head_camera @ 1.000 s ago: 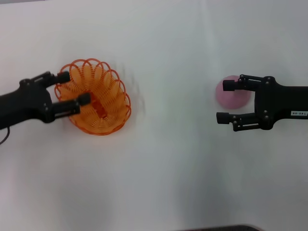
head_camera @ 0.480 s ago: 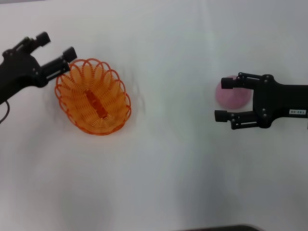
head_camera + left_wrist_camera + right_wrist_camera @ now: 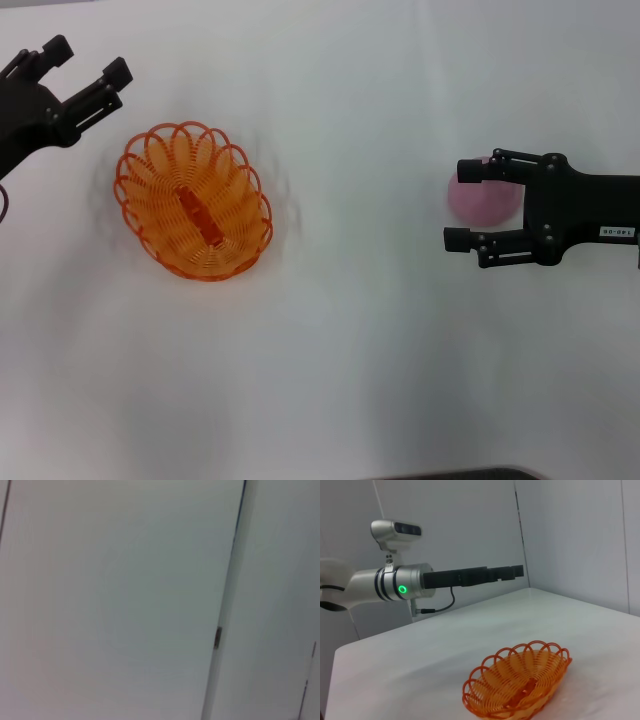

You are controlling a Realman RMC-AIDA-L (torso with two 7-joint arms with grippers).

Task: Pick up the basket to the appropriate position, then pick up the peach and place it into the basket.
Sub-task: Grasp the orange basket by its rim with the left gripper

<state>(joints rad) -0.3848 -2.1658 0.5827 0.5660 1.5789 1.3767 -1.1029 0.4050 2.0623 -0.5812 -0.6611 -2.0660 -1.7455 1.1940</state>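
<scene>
Right gripper (image 3: 468, 205): fingers spread wide, empty, reaching in from the robot's right above the table (image 3: 380, 380). Its upper finger crosses the peach (image 3: 480, 200); the lower finger sits clear of the fruit on the near side. The peach lies mostly between the open fingers, partly behind the far one, resting on the table at right of centre.

Left gripper (image 3: 85, 70): fingers apart, holding nothing, raised at the far left corner, apart from the basket (image 3: 195, 213), which lies just nearer and to the right of it.

Basket: set on the table left of centre, empty, long axis running from far-left to near-right in the head view. The right wrist view shows it well beyond that arm, with the left arm stretched out above the table behind it.

Governing relation: basket lies well to the left of the peach; right arm is nearer the fruit, left arm nearer the basket.

Count: baskets, one; peaches, one; grippers, two.
</scene>
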